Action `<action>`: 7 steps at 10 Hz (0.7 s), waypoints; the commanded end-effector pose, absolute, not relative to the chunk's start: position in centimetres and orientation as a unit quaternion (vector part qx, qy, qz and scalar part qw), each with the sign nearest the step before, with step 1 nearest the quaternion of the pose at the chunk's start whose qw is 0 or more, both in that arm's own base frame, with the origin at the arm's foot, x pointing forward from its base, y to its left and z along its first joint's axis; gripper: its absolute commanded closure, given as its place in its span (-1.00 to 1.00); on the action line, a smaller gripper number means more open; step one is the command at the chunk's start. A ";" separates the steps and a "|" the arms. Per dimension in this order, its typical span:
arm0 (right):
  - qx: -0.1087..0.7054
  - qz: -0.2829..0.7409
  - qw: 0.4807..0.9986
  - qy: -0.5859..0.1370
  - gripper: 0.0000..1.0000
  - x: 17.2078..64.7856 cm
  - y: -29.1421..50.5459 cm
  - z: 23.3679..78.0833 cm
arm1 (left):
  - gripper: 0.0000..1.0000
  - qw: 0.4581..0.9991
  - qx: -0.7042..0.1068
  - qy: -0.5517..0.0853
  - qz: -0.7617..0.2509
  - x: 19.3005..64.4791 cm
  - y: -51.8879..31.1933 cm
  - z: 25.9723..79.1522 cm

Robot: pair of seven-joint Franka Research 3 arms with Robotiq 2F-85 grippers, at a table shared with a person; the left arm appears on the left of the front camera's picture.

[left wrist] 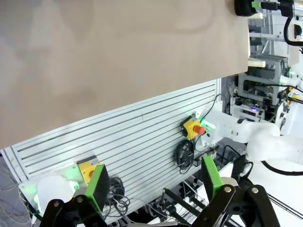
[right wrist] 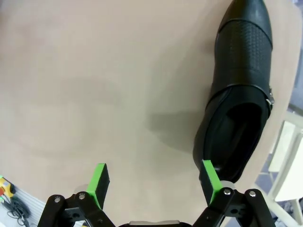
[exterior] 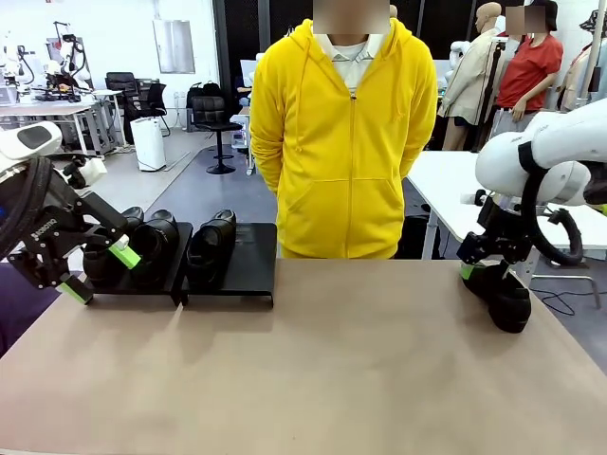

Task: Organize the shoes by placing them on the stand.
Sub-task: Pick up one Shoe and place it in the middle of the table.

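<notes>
We see the stand [exterior: 248, 248] at the far left of the table [exterior: 332, 370], in front of a person in a yellow hoodie [exterior: 340, 133]. Its left platform [exterior: 178, 256] carries two shoes [exterior: 142, 245] side by side; the right platform carries one shoe [exterior: 211, 246] on its left half. The fourth shoe [right wrist: 239, 90] lies on the table near the right edge. Our left hand [exterior: 98, 272] hovers in front of the stand's left end, fingers spread wide and holding nothing. Our right hand [right wrist: 154, 182] hangs wide open just beside the fourth shoe, one green pad [right wrist: 209, 178] at its heel end.
</notes>
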State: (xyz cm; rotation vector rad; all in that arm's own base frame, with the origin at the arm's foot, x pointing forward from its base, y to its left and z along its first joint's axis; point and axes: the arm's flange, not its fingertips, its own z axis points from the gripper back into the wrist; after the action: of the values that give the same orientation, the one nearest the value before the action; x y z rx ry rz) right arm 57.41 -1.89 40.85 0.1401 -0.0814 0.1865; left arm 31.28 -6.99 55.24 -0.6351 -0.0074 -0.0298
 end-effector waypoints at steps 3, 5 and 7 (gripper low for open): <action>0.054 0.089 0.993 -0.064 -1.00 58.4 -2.2 41.2 | -1.00 0.946 -0.323 -0.003 -0.023 31.4 -6.8 55.4; 0.048 0.073 0.994 -0.062 -1.00 61.2 -3.5 41.0 | -1.00 0.946 -0.323 -0.003 -0.023 31.4 -6.8 55.4; 0.048 0.059 0.996 -0.054 -1.00 63.0 -4.1 40.4 | -1.00 0.946 -0.323 -0.003 -0.023 31.4 -6.8 55.4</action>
State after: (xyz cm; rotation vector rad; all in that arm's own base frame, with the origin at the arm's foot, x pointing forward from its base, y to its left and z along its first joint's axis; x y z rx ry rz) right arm 61.56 -4.02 40.35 0.1265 -0.1225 0.1480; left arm 31.28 -6.98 55.25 -0.6351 -0.0073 -0.0296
